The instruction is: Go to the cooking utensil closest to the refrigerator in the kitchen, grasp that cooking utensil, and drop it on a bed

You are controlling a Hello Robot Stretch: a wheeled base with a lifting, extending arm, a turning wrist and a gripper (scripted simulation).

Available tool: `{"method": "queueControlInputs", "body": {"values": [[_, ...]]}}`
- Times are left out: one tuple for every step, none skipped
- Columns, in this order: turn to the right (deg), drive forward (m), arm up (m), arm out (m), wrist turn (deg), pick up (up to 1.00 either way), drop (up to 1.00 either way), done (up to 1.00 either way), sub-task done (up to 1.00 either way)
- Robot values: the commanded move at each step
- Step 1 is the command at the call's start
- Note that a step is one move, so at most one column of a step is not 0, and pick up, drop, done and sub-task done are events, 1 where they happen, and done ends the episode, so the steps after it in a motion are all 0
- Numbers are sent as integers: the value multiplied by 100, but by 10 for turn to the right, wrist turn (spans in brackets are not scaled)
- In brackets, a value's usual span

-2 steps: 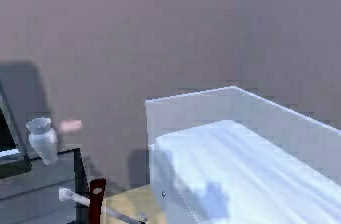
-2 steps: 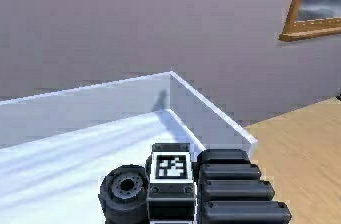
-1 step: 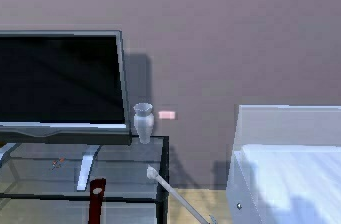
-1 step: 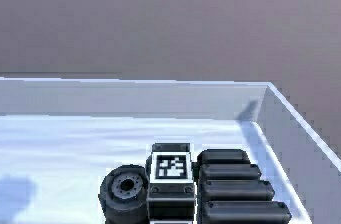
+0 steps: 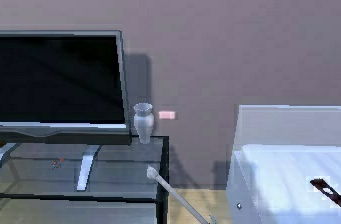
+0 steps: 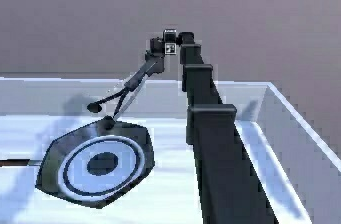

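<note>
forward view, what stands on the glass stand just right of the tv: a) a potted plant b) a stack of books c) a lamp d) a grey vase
d, a small grey vase stands upright on the glass stand near its right end, next to the tv.

The television [image 5: 43, 80] on the left has a glossy black screen, with a frame and legs of smooth silvery grey, like metal. The stand [image 5: 123, 170] under it looks like clear glass in a dark frame. The vase [image 5: 143, 122] is smooth grey with a soft sheen. The far wall [image 5: 258, 60] is matt. The bed [image 6: 18, 130] looks like smooth white cloth. The pan [image 6: 98, 165] is dark and glossy, and the arm [image 6: 218, 140] is matt black.
</note>
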Motion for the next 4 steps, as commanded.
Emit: {"method": "queueControlInputs", "body": {"values": [[0, 0, 0, 0, 390, 0, 0, 0, 0], [0, 0, -16, 0, 0, 0, 0, 0, 0], [0, 0, -32, 0, 0, 0, 0, 0, 0], [0, 0, 0, 0, 0, 0, 100, 0, 0]]}}
